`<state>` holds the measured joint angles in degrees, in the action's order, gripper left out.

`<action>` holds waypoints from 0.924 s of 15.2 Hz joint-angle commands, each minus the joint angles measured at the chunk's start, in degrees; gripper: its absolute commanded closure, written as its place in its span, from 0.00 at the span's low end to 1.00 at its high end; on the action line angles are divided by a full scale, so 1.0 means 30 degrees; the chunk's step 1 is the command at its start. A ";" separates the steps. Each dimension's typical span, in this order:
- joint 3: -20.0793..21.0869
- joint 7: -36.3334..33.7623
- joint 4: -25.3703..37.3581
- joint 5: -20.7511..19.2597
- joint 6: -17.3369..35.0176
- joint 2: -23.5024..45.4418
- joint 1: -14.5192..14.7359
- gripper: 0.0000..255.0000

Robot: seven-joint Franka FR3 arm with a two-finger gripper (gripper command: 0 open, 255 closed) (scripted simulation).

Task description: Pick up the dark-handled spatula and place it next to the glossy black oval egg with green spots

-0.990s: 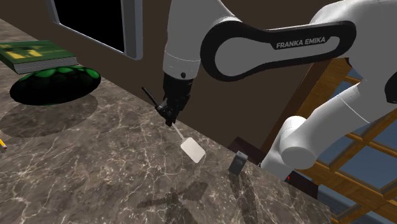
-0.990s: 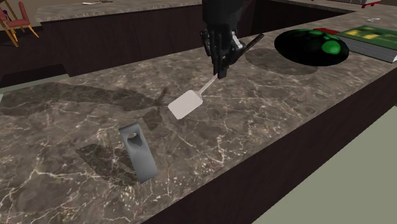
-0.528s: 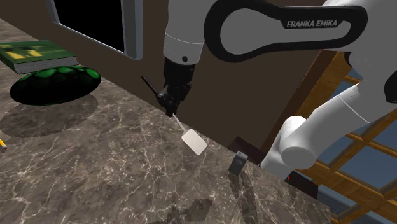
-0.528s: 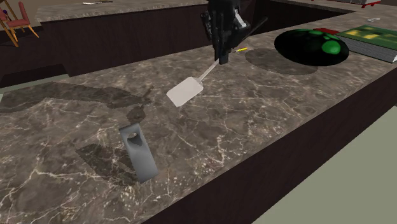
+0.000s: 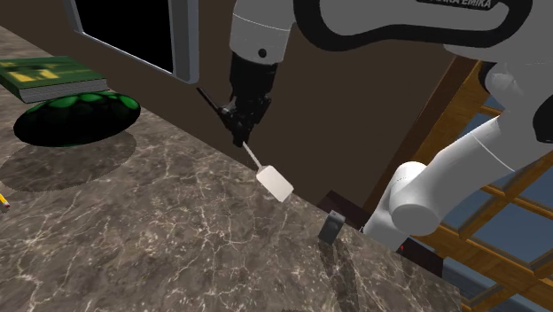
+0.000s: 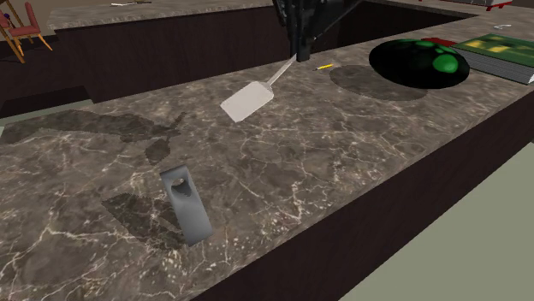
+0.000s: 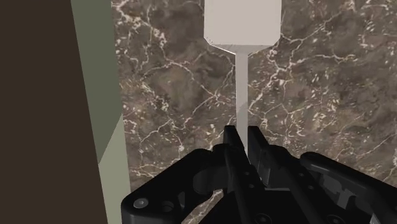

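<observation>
Gripper (image 5: 237, 133) fingers clamped on spatula (image 5: 275, 183) at its dark handle, pale blade hanging in air over counter (image 5: 133, 239) nr a long edge, well apart from black green-spotted egg (image 5: 75, 117) at counter's end by green book (image 5: 44, 75).

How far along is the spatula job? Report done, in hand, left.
Done: the gripper is shut on the spatula, which hangs clear of the counter. In hand: the spatula is held in the air, apart from the egg. Left: carry it to the egg and set it down beside it.
</observation>
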<state>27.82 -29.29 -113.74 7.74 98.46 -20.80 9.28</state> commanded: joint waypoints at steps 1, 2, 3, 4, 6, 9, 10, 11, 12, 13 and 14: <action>-0.0023 -0.0021 0.0549 -0.0063 -0.0452 0.0112 -0.0039 1.00; -0.0095 0.0153 0.0970 -0.0315 -0.0383 0.0655 -0.0230 1.00; -0.0160 0.0317 0.1416 -0.0570 -0.0329 0.1210 -0.0415 1.00; -0.0221 0.0470 0.1888 -0.0828 -0.0288 0.1778 -0.0591 1.00; -0.0332 0.0748 0.2911 -0.1355 -0.0255 0.2948 -0.0911 1.00; -0.0479 0.1102 0.4661 -0.2177 -0.0339 0.4798 -0.1301 1.00; -0.0524 0.1207 0.5307 -0.2459 -0.0405 0.5440 -0.1405 1.00; -0.0569 0.1306 0.5987 -0.2746 -0.0494 0.6097 -0.1493 1.00; -0.0615 0.1401 0.6704 -0.3036 -0.0605 0.6768 -0.1565 1.00; -0.0663 0.1494 0.7460 -0.3330 -0.0740 0.7455 -0.1617 1.00; -0.0716 0.1584 0.8258 -0.3628 -0.0902 0.8159 -0.1648 1.00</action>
<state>25.75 -24.72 -91.57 -2.21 96.39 1.49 4.44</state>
